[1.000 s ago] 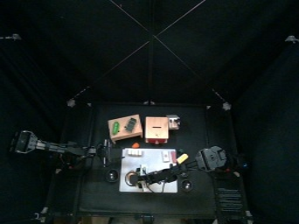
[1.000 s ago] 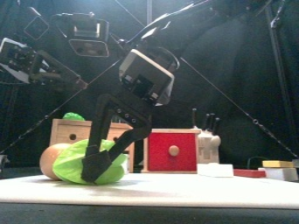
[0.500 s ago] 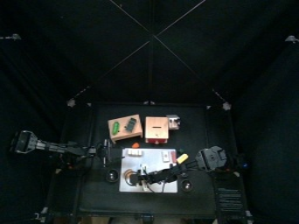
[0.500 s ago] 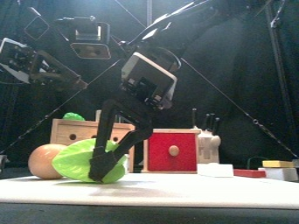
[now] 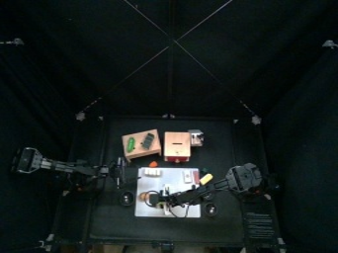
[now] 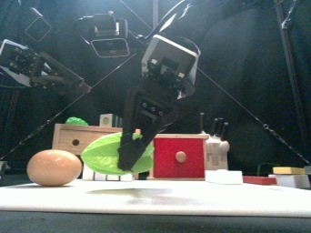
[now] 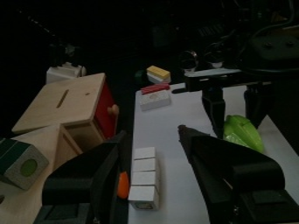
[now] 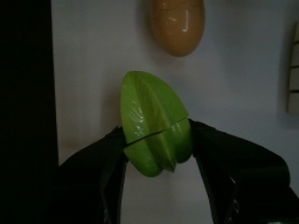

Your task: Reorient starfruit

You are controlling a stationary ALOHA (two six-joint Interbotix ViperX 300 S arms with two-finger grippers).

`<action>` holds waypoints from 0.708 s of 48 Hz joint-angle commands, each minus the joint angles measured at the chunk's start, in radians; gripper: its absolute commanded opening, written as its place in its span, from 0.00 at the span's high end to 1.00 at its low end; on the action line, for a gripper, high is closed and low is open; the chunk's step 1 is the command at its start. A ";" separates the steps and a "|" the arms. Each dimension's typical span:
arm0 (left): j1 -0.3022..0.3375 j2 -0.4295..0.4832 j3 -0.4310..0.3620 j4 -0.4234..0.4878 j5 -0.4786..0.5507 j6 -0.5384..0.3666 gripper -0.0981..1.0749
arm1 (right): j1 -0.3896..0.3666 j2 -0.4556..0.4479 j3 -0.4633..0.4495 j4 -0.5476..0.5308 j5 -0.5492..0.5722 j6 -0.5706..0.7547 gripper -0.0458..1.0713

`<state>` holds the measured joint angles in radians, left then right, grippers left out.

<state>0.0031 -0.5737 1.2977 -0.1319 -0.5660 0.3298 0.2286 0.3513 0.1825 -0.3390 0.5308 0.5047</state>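
Note:
The starfruit [image 6: 112,153] is light green and ribbed. My right gripper [image 6: 131,151] is shut on it and holds it tilted a little above the white mat [image 6: 219,196]. In the right wrist view the starfruit [image 8: 152,122] sits between the two jaws over the mat. It also shows in the left wrist view [image 7: 243,133], under the right arm. In the top view the right gripper [image 5: 161,201] reaches across to the mat's left part. My left gripper [image 7: 163,179] is open and empty, resting at the table's left side [image 5: 117,174].
A tan egg-shaped thing [image 6: 54,167] lies on the mat left of the starfruit. A wooden box [image 6: 75,136] and a red box [image 6: 180,157] stand behind. White blocks [image 7: 142,166] lie near the left gripper. A small yellow piece [image 5: 205,179] lies at the mat's right.
The right gripper has lifted the starfruit off the mat and carried it to the right in the front view, uncovering the tan egg-shaped thing. The left arm has not moved.

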 commanded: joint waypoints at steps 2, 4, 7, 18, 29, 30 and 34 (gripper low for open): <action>0.002 -0.002 -0.012 -0.006 -0.005 0.000 0.18 | -0.021 -0.064 -0.003 -0.002 -0.002 0.067 0.32; 0.002 -0.002 -0.012 -0.008 -0.005 0.000 0.18 | -0.026 -0.069 0.003 -0.008 -0.002 0.104 0.32; 0.002 -0.002 -0.012 -0.011 -0.005 0.000 0.18 | -0.034 -0.077 0.015 -0.026 -0.002 0.163 0.32; 0.002 -0.002 -0.011 -0.014 -0.005 0.000 0.18 | -0.040 -0.126 0.071 -0.132 -0.003 0.439 0.32; 0.002 -0.002 -0.011 -0.014 -0.005 0.000 0.18 | -0.043 -0.172 0.123 -0.199 0.015 0.747 0.32; 0.002 -0.002 -0.011 -0.017 -0.005 0.000 0.18 | -0.044 -0.172 0.124 -0.202 0.021 0.773 0.32; 0.002 -0.002 -0.011 -0.014 -0.005 0.000 0.18 | -0.043 -0.173 0.127 -0.209 0.063 0.879 0.32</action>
<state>0.0031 -0.5752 1.2977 -0.1473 -0.5676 0.3298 0.1887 0.2270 0.3175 -0.5400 0.5630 1.3023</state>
